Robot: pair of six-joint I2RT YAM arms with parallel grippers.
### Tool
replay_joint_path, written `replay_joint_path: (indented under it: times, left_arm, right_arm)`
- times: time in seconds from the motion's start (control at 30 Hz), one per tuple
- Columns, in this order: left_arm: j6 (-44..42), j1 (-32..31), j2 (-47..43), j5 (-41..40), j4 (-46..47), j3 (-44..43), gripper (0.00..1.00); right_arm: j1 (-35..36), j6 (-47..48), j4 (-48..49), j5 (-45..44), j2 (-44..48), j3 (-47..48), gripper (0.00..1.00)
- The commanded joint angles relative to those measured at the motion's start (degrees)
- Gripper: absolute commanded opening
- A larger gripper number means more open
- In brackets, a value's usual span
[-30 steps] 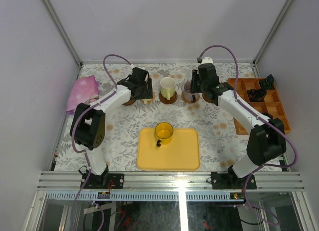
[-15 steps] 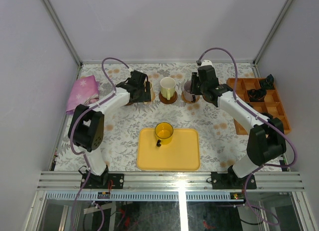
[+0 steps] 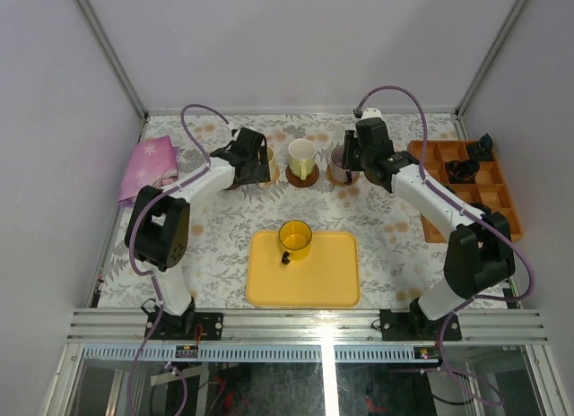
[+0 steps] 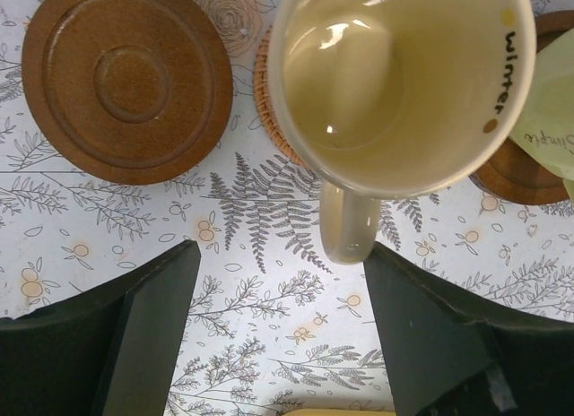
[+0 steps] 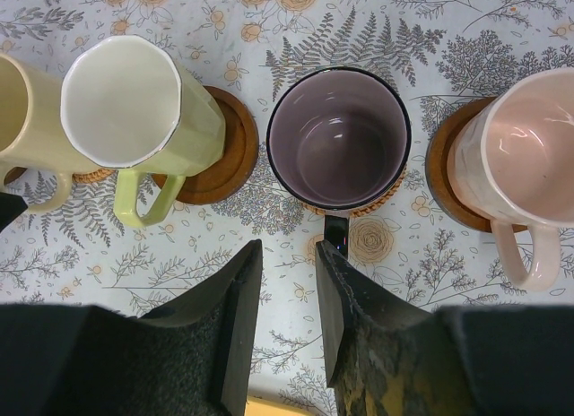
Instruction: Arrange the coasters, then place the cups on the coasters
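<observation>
**Four cups seated, one coaster bare beyond the yellow tray**

The left hand (image 4: 280, 255) is spread wide. Its fingers stand either side of the handle of the cream cup (image 4: 395, 75) without touching it, so nothing is gripped. The cup rests by its own weight on a woven coaster (image 4: 267, 93). Just left of it lies the empty dark coaster (image 4: 127, 80), flat on the bench (image 3: 215, 246), beyond the far left corner of the yellow tray (image 3: 332, 277).

The right hand (image 5: 289, 255) has its fingers only narrowly parted, and the floral bench shows in the gap. The dark handle of the purple-grey cup (image 5: 339, 136) sits just ahead of the fingertips; whether one tip touches it cannot be told. That cup stands on a second woven coaster (image 5: 381, 201). It is flanked by the pale green cup (image 5: 134, 102) on its dark coaster (image 5: 229, 147) and the pink cup (image 5: 525, 165) on its brown coaster (image 5: 444, 165). All four handles point back toward the tray, the side the arms reach from, which likely suits a grip by the handle.

The yellow cup (image 3: 294, 238) stands on the tray itself, well apart from the row. The coasters look arranged and four cups placed. What is left appears to be carrying the yellow cup to the bare coaster, which lies nearest the left arm.
</observation>
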State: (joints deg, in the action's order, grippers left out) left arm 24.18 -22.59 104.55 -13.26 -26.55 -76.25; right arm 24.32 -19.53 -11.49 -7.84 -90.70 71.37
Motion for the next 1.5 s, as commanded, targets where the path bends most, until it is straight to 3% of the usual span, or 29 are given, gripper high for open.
replay_joint_path:
  times: [0.0, 0.37, 0.67, 1.03, 1.2, 1.47]
  left_arm:
    - [1.8, 1.2, 0.5, -2.6, 2.0, 0.1, 0.74]
    - [2.3, 1.6, 0.2, -1.4, 1.9, 0.3, 0.76]
    - [-0.1, 0.3, -7.3, 6.8, 3.2, 5.2, 0.83]
    - [-1.2, -7.3, -20.9, 9.4, -2.5, 11.4, 0.88]
    - [-0.9, -15.0, -29.4, 11.4, -3.7, 18.7, 0.99]
    - [2.9, -23.7, -39.8, 12.7, -4.1, 27.4, 1.0]
  right_arm:
    - [-0.2, -0.4, 1.1, 0.3, 1.6, 0.4, 0.37]
    - [-0.2, -0.2, 1.1, 0.5, 0.9, 1.1, 0.37]
    - [-0.3, 0.4, 0.4, 0.0, 1.1, 1.3, 0.37]
    - [-0.2, 1.8, -1.7, -0.7, 3.2, -0.2, 0.37]
    - [-0.3, 1.5, -1.7, -0.2, 4.5, -2.0, 0.38]
    - [-0.2, 0.1, 0.1, 0.8, 6.8, -5.2, 0.59]
